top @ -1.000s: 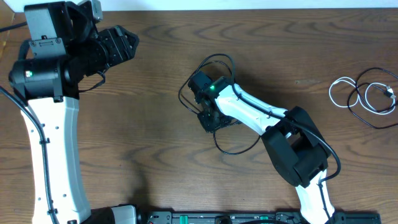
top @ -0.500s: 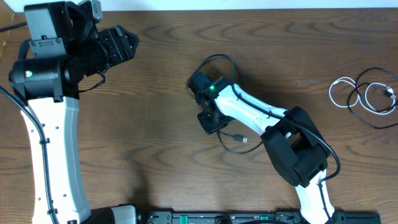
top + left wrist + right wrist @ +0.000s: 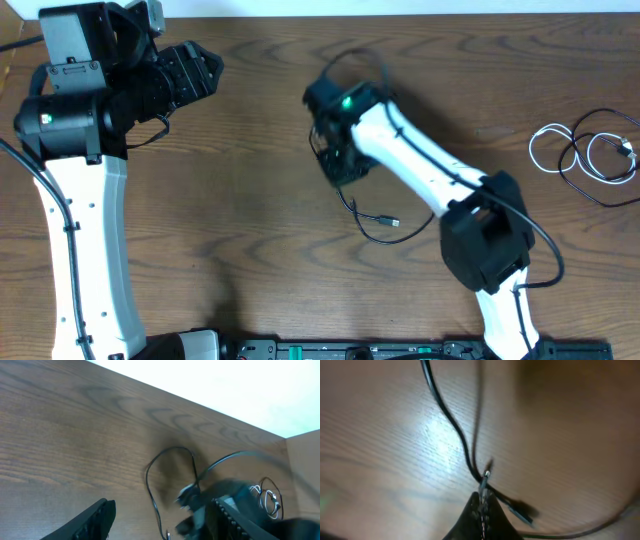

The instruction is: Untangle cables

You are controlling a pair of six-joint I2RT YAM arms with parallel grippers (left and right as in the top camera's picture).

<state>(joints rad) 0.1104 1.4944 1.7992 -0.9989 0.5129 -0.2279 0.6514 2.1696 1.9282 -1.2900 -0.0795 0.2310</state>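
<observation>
— what's moved?
— the right arm has swung further up the table, leaving the black cable behind; its plug now lies on the wood below.
— and the fingers?
— the right gripper is pinched shut and empty above that black cable. the left gripper hovers spread and empty at far left.
— the white cable?
— coiled at the table's right edge, well apart from both grippers.

A robotics lab: robot arms mounted at a wooden table.

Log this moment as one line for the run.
right gripper: shut, empty | left gripper: open, empty | white cable: far right, untouched
</observation>
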